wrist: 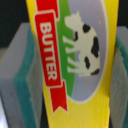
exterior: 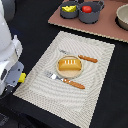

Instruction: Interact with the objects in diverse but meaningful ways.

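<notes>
Arm is at the exterior view's left edge, about 9 o'clock, white body angled down over the near-left corner of the placemat (exterior: pixel 95 55). Gripper (exterior: pixel 19 78) is closed on the butter block (exterior: pixel 22 77); only a yellow bit shows there. Wrist view confirms: butter block (wrist: pixel 70 65) fills the frame, red BUTTER banner and cow print facing the camera, a padded finger (wrist: pixel 22 80) pressed against each long side. Placemat centre: plate (exterior: pixel 69 75) with the bread loaf (exterior: pixel 69 64) on it, fork (exterior: pixel 65 80) at its 6 o'clock, knife (exterior: pixel 83 57) at 1 o'clock. Tray (exterior: pixel 107 27) at 12–2 o'clock holds two pots side by side: left pot (exterior: pixel 69 12) with the cheese (exterior: pixel 69 8), right pot (exterior: pixel 91 14) with the tomato (exterior: pixel 87 8). Bowl (exterior: pixel 122 17) at far right, cropped.
</notes>
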Robot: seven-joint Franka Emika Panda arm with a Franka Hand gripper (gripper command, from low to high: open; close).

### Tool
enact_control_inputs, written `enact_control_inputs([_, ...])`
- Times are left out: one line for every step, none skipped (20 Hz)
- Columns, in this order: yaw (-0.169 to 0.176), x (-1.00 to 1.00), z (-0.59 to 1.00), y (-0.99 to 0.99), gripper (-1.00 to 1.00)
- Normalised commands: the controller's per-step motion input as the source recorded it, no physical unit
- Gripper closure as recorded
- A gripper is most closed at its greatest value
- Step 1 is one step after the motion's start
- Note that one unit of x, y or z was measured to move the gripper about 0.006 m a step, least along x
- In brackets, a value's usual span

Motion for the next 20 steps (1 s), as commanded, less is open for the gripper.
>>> enact_control_inputs([0.084,-0.31,-0.41,0.0,1.0])
enact_control_inputs([0.08,-0.33,-0.41,0.0,1.0])
enact_control_inputs([0.077,-0.37,-0.43,0.0,1.0])
enact_control_inputs([0.077,-0.38,-0.43,0.0,1.0])
enact_control_inputs([0.075,-0.47,-0.44,0.0,1.0])
enact_control_inputs([0.078,-0.58,-0.42,0.0,1.0])
enact_control_inputs([0.09,-0.58,-0.4,0.0,1.0])
enact_control_inputs([0.099,-0.55,-0.38,0.03,1.0])
enact_control_inputs([0.101,-0.57,-0.36,0.05,-1.0])
enact_control_inputs([0.104,-0.6,-0.29,0.06,-1.0])
enact_control_inputs([0.106,-0.61,-0.16,0.09,-1.0])
enact_control_inputs([0.108,-0.53,0.0,0.1,-1.0])
enact_control_inputs([0.076,-0.43,0.23,0.12,-1.0])
enact_control_inputs([0.0,-0.19,0.62,0.18,-1.0])
enact_control_inputs([0.0,-0.08,0.91,0.22,-1.0])
enact_control_inputs([-0.003,0.0,1.0,0.24,-1.0])
enact_control_inputs([-0.004,0.0,1.0,0.26,-1.0])
enact_control_inputs([0.0,0.0,1.0,0.26,-1.0])
enact_control_inputs([0.0,0.0,1.0,0.27,-1.0])
enact_control_inputs([0.0,0.0,1.0,0.26,-1.0])
